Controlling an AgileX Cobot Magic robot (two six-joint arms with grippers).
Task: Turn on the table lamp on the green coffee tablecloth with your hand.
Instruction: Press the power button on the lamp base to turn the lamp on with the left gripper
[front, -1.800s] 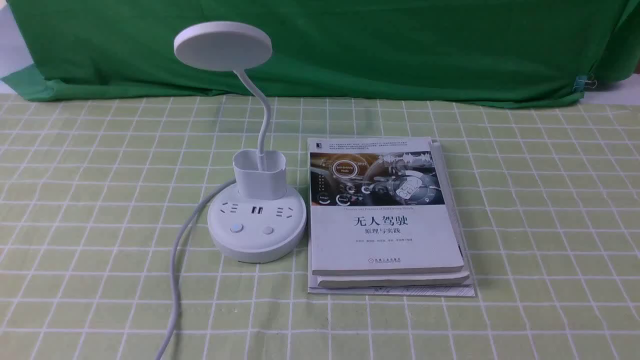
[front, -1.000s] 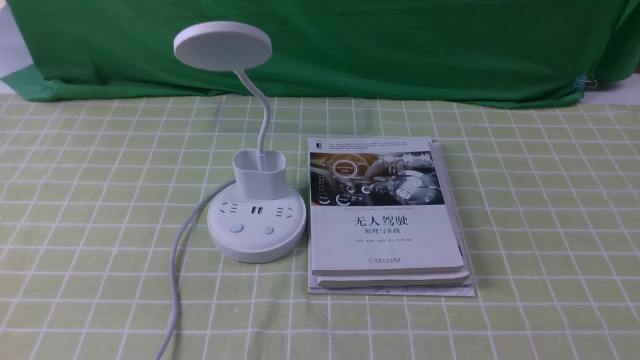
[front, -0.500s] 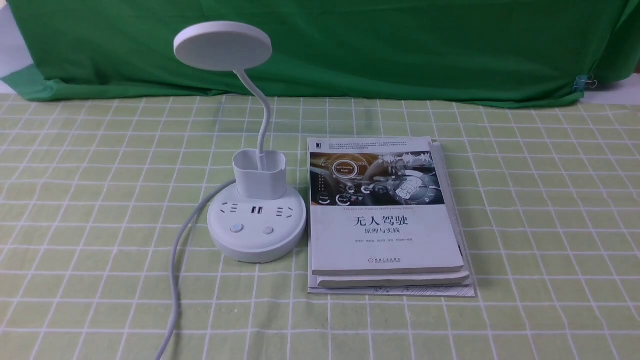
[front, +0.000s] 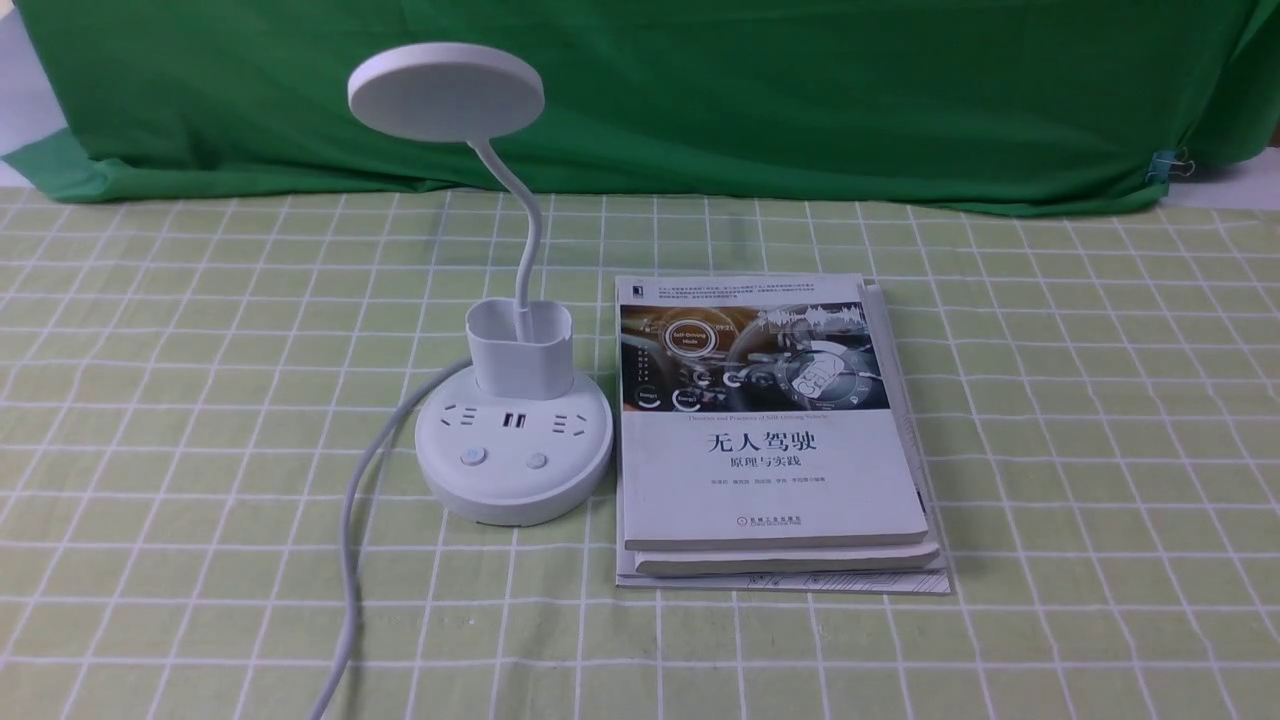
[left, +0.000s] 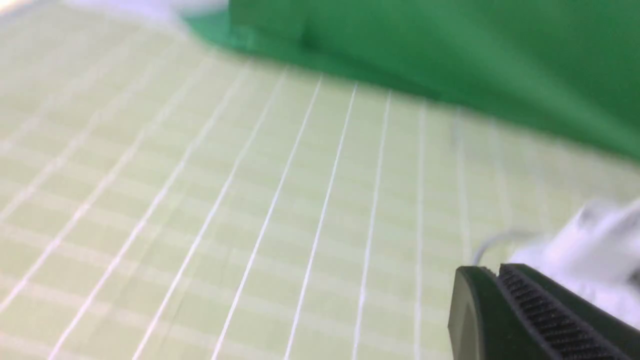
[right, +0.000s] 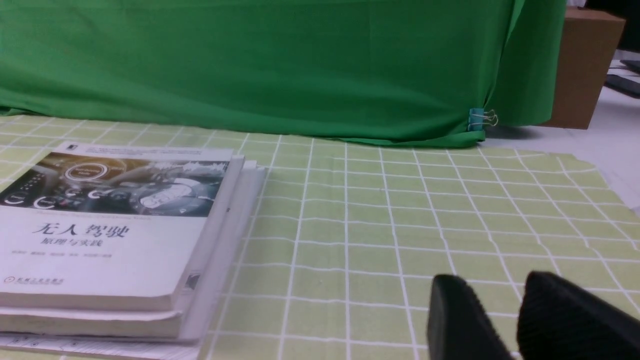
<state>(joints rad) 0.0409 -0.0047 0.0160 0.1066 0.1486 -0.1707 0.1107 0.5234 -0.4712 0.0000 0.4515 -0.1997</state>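
On the counter (right: 590, 145) the cloth (front: 1050, 400) is spread flat, and the lamp (front: 520, 350) is set upright on it, left of centre, with its round base resting on the cloth. The disc head (front: 446, 90) is carried high on the bent neck, above and left of the base, and appears unlit. Two buttons (front: 473, 457) are seen on the near part of the base, below the sockets. The cord (front: 350, 540) is run from the left of the base toward the near edge. Just right of the base, a stack of books (front: 770, 460) is laid flat. A dark green backdrop (front: 800, 100) is hung behind and is pinned by a clip (front: 1165, 165) at the far right.

The right hand (right: 500, 290) is shown well above bare cloth right of the books, well apart from the lamp. Its fingers are parted by a narrow gap and nothing is held. Of the left hand (left: 500, 280) both fingers are shown, blurred, with a blurred white shape beside them. They are shut together on nothing.
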